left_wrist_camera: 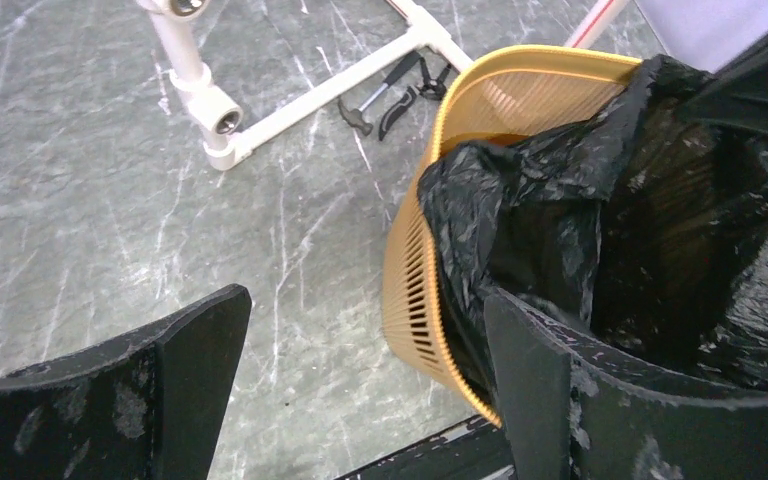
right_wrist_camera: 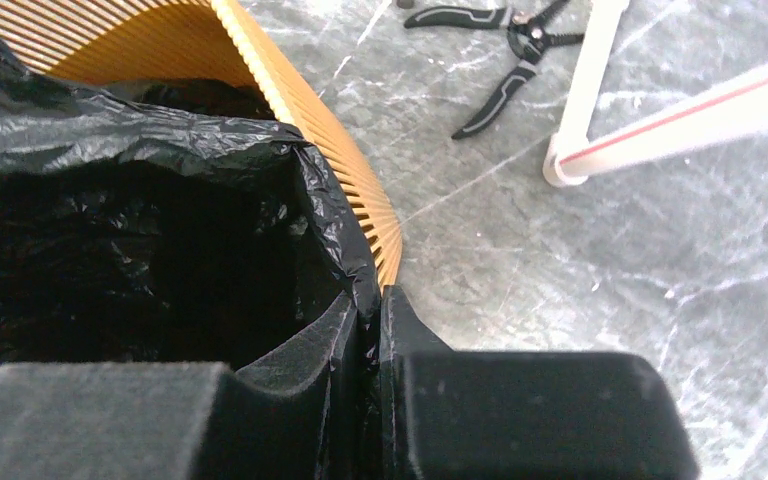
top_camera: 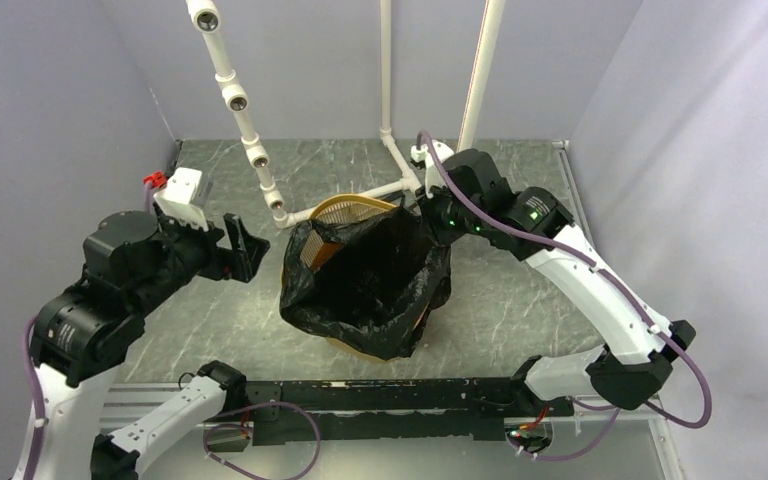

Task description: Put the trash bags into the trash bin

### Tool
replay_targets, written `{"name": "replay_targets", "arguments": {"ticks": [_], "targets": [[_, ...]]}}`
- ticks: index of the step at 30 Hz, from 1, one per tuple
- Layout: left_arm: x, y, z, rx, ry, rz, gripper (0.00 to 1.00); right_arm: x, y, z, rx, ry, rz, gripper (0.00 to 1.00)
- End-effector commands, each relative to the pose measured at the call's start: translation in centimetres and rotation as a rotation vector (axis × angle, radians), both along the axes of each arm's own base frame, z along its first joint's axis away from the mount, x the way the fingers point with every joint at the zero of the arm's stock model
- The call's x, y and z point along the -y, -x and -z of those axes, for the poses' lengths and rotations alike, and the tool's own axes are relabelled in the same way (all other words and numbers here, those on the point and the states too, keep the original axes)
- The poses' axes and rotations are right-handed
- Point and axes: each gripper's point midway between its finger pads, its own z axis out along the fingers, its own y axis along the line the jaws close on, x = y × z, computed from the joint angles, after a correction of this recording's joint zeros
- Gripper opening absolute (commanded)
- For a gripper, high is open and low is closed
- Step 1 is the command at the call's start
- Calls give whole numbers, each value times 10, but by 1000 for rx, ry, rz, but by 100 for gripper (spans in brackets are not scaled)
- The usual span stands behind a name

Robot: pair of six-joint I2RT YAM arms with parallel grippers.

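Black trash bag (top_camera: 375, 275) sits mid-table, mouth open, draped in the orange trash bin (top_camera: 345, 208) w/ the far-left rim bare. Right gripper (right_wrist_camera: 375, 330) is pinched on the bag's far-right hem, left gripper (top_camera: 245, 250) gapes empty — imo grab the left hem next and stretch it over the rim.

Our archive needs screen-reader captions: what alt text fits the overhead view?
A black bag sits in a yellow bin on the table, draped over most of its rim. The right gripper pinches the bag's far edge; the left gripper stands open, apart on the left.
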Motion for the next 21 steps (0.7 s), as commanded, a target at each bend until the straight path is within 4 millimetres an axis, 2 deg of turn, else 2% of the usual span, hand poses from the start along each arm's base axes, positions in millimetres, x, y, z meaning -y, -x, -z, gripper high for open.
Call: {"name": "replay_targets", "arguments": {"ticks": [1, 9, 15, 18, 21], "targets": [[22, -1, -6, -18, 5, 120, 93, -17, -10, -24, 95, 4, -181, 0], [67, -4, 2, -112, 50, 334, 93, -27, -19, -22, 125, 65, -325, 0], [65, -38, 16, -135, -48, 275, 93, -33, -24, -19, 132, 77, -363, 0], [67, -48, 25, -184, -106, 285, 92, -34, -26, -20, 137, 80, -366, 0], [65, -53, 34, -220, -159, 292, 83, -35, -28, -21, 140, 82, -369, 0]]}}
